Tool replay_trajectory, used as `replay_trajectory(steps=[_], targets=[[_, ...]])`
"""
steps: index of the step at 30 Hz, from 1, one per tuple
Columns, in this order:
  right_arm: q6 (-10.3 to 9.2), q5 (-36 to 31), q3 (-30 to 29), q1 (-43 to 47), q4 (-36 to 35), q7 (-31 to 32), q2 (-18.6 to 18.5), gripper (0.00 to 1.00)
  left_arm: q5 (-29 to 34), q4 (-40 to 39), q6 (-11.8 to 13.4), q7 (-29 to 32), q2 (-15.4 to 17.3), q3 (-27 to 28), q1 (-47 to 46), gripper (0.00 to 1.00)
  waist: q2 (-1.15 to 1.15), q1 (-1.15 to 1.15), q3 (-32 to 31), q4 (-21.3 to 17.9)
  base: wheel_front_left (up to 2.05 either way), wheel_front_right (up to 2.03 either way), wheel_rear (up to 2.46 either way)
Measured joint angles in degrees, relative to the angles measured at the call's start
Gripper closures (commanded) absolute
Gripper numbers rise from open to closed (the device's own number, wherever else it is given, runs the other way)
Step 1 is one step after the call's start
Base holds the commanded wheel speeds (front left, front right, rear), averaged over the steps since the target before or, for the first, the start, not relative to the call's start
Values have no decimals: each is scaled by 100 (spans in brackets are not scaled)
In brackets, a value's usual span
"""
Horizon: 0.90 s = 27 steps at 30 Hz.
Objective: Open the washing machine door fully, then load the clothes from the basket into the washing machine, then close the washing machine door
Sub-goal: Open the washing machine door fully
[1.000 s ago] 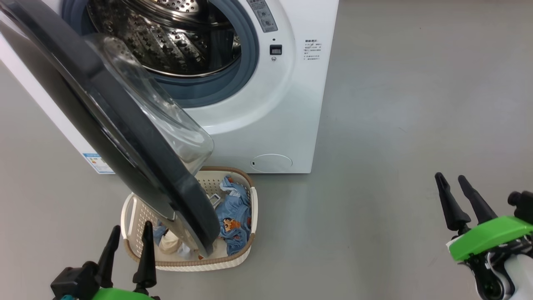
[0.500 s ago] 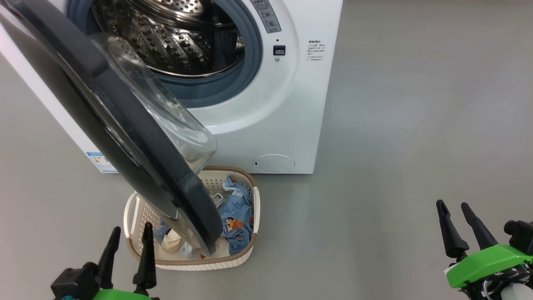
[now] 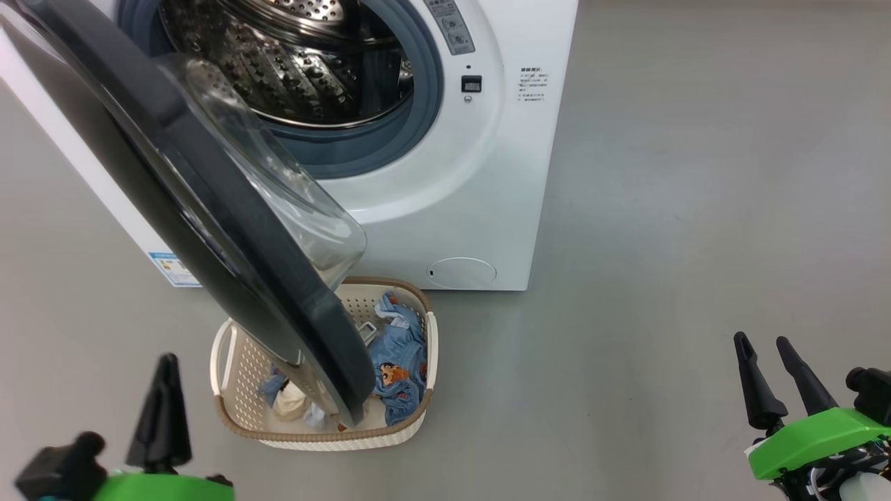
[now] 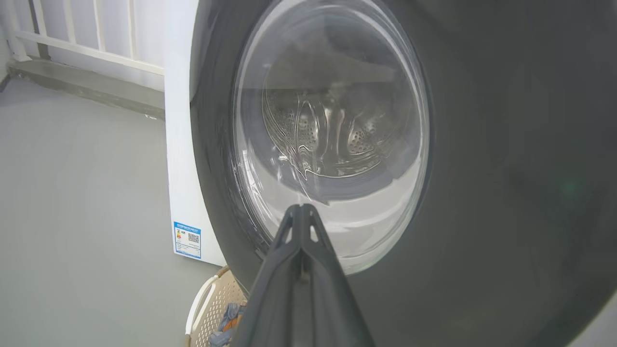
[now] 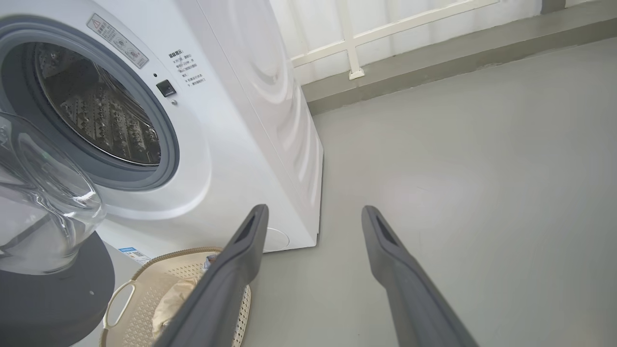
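risk: washing machine door only part-open, lower edge over basket on floor by washing machine; left end effector, pinched tight on nothing, faces its glossy outer side, may slip or nudge it shut. right end effector spread wide, empty, well apart. door: black ring w/ bulging clear glass; clothes blue/cream, in basket.

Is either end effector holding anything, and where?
Nothing held: left end effector shut empty near the door, right end effector open and empty.
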Motion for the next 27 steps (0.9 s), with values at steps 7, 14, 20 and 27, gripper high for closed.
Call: replay_trajectory(steps=[7, 14, 20, 27], targets=[[0, -324, -146, 122, -90, 0, 26, 0, -167, -951, 8, -1, -20, 276, -10, 100, 0, 0, -8, 55, 0, 0, 0], [0, -572, -200, 124, -179, 0, 69, 0, -203, -2379, 120, 115, -23, -202, -4, 100, 0, 0, 13, 74, 0, 0, 0], [0, -628, -202, 124, -231, 0, 77, 0, -207, -3228, 190, 658, -21, -1222, -3, 100, 0, 0, 90, 51, 0, 0, 0], [0, -664, -202, 122, -278, 0, 79, 0, -385, -2921, 338, 804, -14, -2068, -12, 100, 0, 0, 172, -17, 0, 0, 0]])
